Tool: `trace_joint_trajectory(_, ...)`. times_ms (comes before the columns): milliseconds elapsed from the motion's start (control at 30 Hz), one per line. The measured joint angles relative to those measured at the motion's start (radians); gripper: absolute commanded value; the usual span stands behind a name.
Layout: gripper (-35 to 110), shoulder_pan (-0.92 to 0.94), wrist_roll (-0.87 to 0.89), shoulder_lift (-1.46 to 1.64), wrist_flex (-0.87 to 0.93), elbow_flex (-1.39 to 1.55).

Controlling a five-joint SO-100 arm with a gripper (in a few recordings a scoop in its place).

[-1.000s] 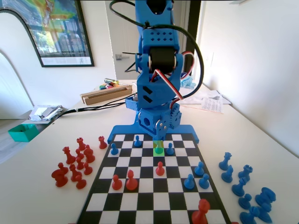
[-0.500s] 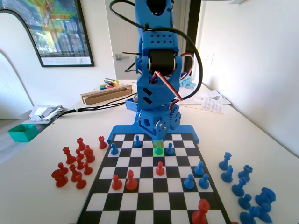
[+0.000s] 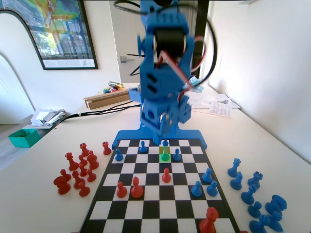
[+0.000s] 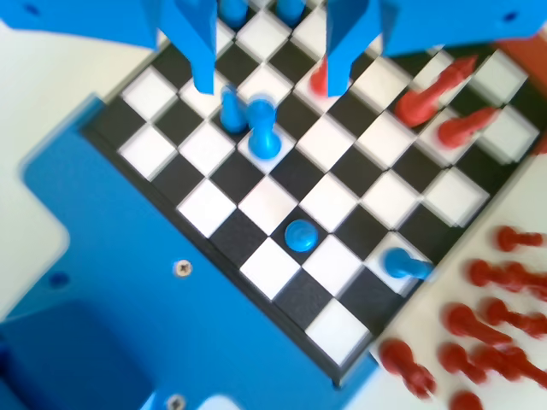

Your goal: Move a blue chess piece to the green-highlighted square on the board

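Above the board's (image 3: 160,194) near rows, the claw (image 4: 269,73) hangs partly open and empty.

Left to right in the fixed view: red pieces (image 3: 77,170) on the bench (image 3: 39,194), a blue chess piece (image 3: 165,156) standing on the green-highlighted square (image 3: 164,158), another blue pawn (image 3: 165,143) just beside it, spare blue pieces (image 3: 255,194) at right.

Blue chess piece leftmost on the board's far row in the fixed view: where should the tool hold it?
Grip the blue chess piece at the narrow neck under its rounded head, coming straight down. It stands upright on a flared base, with the squares at its sides free, so the open tool should probably fit around it.
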Motion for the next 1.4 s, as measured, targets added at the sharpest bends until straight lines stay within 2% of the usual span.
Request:
trace_joint_trajectory(300, 5, -0.031, 0.179, 0.127, 0.443, -0.341)
trace_joint_trajectory(533, 1, -0.069, 0.388, 0.348, 0.664, -0.471)
trace_joint_trajectory(700, 1, -0.121, 0.586, 0.572, 0.684, -0.471)
trace_joint_trajectory(800, 1, -0.114, 0.647, 0.684, 0.684, -0.471)
trace_joint_trajectory(1200, 1, -0.057, 0.638, 1.048, 0.676, -0.296)
trace_joint_trajectory(1400, 1, -0.043, 0.620, 1.229, 0.583, -0.126)
